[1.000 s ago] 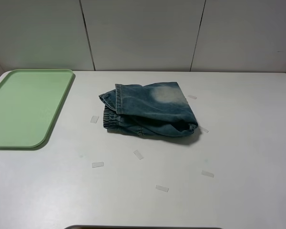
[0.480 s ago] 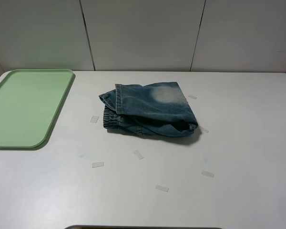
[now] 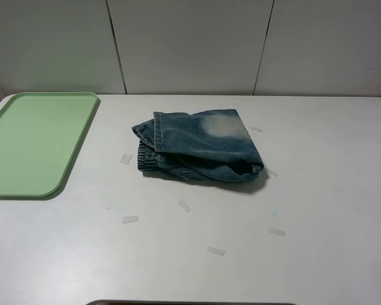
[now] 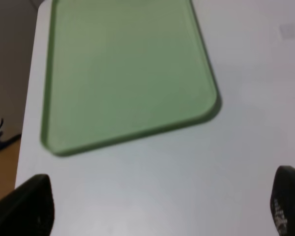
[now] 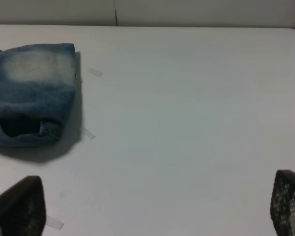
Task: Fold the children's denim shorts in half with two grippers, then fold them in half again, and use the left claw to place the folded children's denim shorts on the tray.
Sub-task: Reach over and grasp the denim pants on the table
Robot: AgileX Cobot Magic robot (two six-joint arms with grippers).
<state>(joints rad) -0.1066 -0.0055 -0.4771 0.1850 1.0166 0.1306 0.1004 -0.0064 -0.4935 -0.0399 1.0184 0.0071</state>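
Where the white table (image 3: pixel 317 203) runs to its far-left corner lies item one: tray (image 3: pixel 32 143), pale green, with rounded corners and a low rim, its floor showing plain green from edge to edge.

Item two: children's denim shorts (image 3: pixel 200 149), folded into a thick bundle. They lie on the tabletop itself near the middle of the far edge, well apart from the tray. A pale faded patch faces up, a hemmed leg edge lies on top at the tray's side, and the gathered waistband shows beneath it.

Item three: tape strips (image 3: pixel 130 219), small and pale, scattered flat on the table around the bundle.

Item four: left claw (image 4: pixel 158 204), jaws spread wide and empty, over the table's left side near the tray's near edge.

Item five: right claw (image 5: pixel 152 204), jaws spread wide and empty, over bare tabletop on the right side, apart from the shorts.
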